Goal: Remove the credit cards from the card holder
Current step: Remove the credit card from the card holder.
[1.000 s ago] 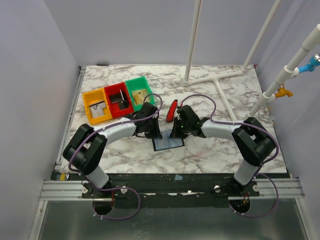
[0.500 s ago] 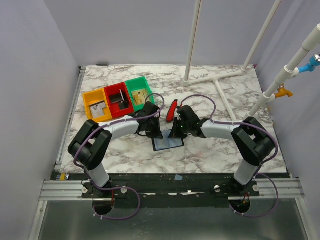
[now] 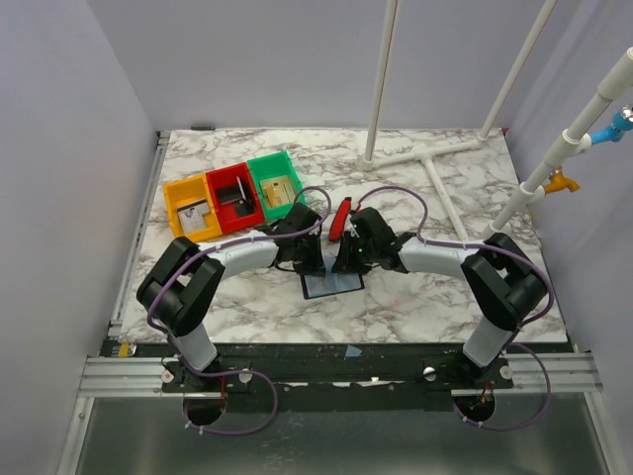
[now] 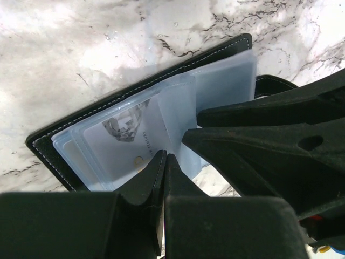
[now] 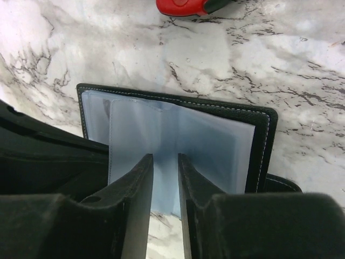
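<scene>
Hazily, one credit card [image 4: 121, 135] shows through card holder [image 4: 221, 81].

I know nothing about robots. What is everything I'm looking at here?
Marble-patterned table: one, white with grey veins, under everything.
Black bifold card holder: one, open at the centre.
Clear bluish plastic sleeves: several, inside the holder.
Pale grey credit card: one visible, in a sleeve.
Red-and-black elongated object: one, just beyond the holder.
Plastic bins: three, orange, red, green, in a row at far left.
White pipes: several, far side and right.
Robot arms: two, white and black, left, right.
Left tool: one, black, shut, tips at the sleeves.
Right tool: one, black, jaws apart over the sleeves.
</scene>
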Robot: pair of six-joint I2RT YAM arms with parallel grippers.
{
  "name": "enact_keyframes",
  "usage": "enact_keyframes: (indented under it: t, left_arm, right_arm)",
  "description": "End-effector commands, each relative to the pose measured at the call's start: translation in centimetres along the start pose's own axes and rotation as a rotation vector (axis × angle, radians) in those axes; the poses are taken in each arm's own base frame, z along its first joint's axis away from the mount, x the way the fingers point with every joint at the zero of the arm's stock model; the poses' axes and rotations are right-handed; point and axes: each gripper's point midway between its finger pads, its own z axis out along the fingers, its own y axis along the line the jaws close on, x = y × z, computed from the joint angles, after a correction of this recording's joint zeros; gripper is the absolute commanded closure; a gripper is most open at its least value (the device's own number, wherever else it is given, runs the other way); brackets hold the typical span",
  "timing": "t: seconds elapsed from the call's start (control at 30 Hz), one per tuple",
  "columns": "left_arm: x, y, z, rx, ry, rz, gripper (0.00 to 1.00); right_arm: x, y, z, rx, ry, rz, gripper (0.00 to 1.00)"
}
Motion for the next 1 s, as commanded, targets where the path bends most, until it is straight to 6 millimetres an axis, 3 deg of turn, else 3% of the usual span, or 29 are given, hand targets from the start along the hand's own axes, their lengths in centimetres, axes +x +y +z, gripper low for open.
enact_keyframes:
  t: [0.0, 0.23, 0.67, 0.97]
  left_arm:
    - [-0.7, -1.8, 0.0, 0.060, -0.006, 0.028, 1.00]
    - [-0.7, -2.5, -0.1, 0.087, -0.003, 0.025, 1.00]
    - [-0.5, -5.0, 1.3, 0.107, 0.029, 0.041, 1.00]
    - [-0.5, -5.7, 3.6, 0.103, 0.068, 0.026, 1.00]
  right_arm:
    - [-1.0, 0.8, -1.8, 0.007, -0.023, -0.021, 0.68]
    - [-3.5, -1.0, -4.9, 0.164, -0.128, -0.042, 0.51]
    - [-5.8, -1.7, -11.5, 0.247, -0.292, -0.045, 0.47]
    - [-5.3, -2.2, -12.9, 0.252, -0.312, -0.046, 0.46]
